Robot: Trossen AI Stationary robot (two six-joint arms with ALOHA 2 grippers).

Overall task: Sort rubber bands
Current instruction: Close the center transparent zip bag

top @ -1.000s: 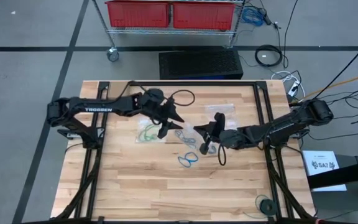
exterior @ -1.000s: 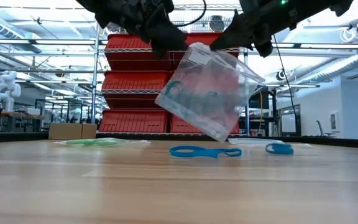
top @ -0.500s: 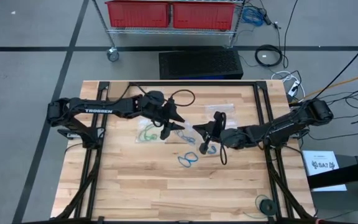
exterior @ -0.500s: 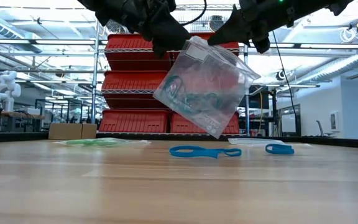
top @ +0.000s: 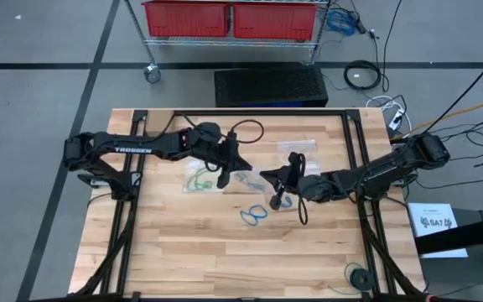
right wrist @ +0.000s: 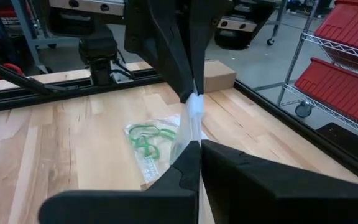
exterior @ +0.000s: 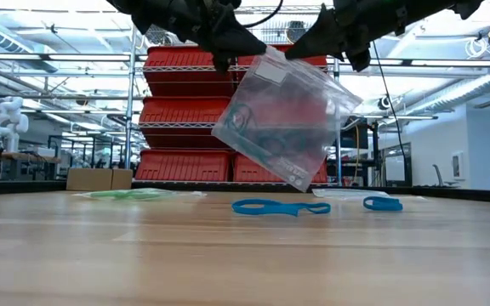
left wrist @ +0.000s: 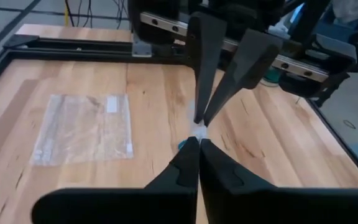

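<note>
You have the left gripper (top: 234,164) closing beside the right gripper (top: 268,178), which is pinched near one top corner of the clear plastic zip bag (exterior: 281,119) hanging above mid-table with teal rubber bands (exterior: 249,127) inside, while bright blue rubber bands (exterior: 281,206) lie on the light wooden table (top: 199,243) beneath.

The counter (top: 191,252) is a light wooden slab. Lying on it near the center: a clear bag holding green rubber bands (top: 198,179) toward the left edge, an empty clear bag (top: 296,148) toward the far edge, and loose blue rubber bands (top: 253,215) just in front of the center. A small black cable coil (top: 358,276) sits at the near right corner.
</note>
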